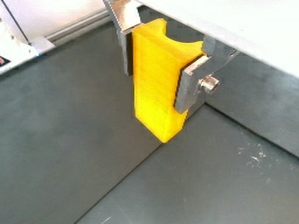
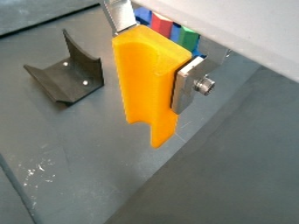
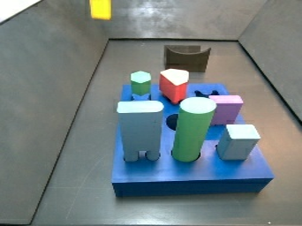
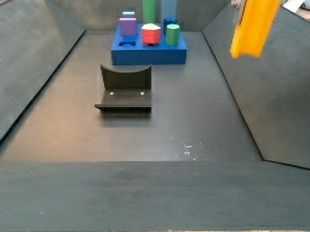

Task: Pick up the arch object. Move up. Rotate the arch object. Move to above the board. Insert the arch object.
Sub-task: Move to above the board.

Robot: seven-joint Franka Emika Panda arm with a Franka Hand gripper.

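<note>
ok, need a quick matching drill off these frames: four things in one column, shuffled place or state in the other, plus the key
Things:
1. arch object
2. fixture
3. green cylinder
4. board

Places or states:
A. standing upright in the board
B. clamped between the gripper fingers, lifted off the floor
C. on the floor, apart from the board, nothing in it
D. flat on the floor, carrying coloured blocks

Pairs: 1-B, 2-C, 3-A, 4-D
</note>
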